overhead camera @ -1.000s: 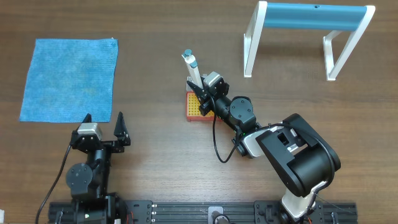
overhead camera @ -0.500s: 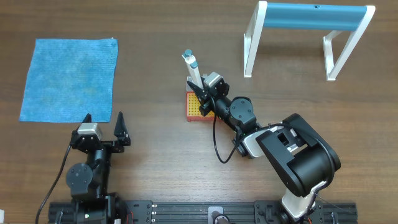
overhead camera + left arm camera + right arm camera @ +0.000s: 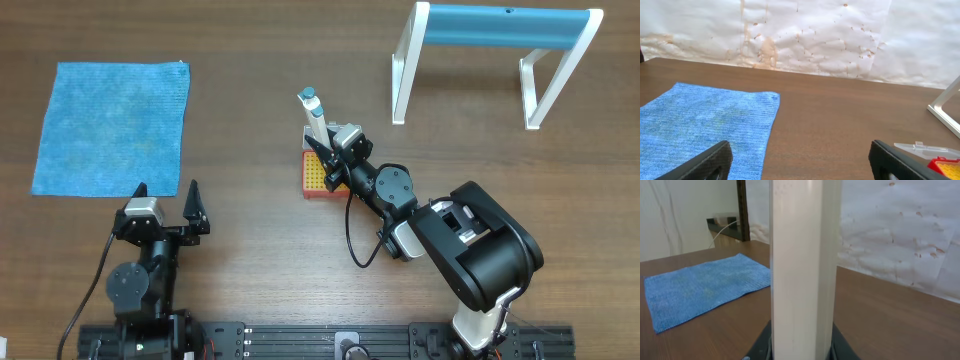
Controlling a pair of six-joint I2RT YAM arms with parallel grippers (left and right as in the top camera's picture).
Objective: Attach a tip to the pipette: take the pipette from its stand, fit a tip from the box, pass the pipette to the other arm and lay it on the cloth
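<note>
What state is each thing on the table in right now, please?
pipette: clamped in a gripper, clear of the table.
right gripper: shut on the pipette.
left gripper: open, holding nothing.
tip box: open.
cloth: spread flat, nothing on it.
stand: upright, empty.

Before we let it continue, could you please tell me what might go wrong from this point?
The right hand holds the pipette at the tip box; an off-centre push might miss a tip or shift the box. The left hand sits open beside the cloth, well away; the pipette might slip during the handover.
</note>
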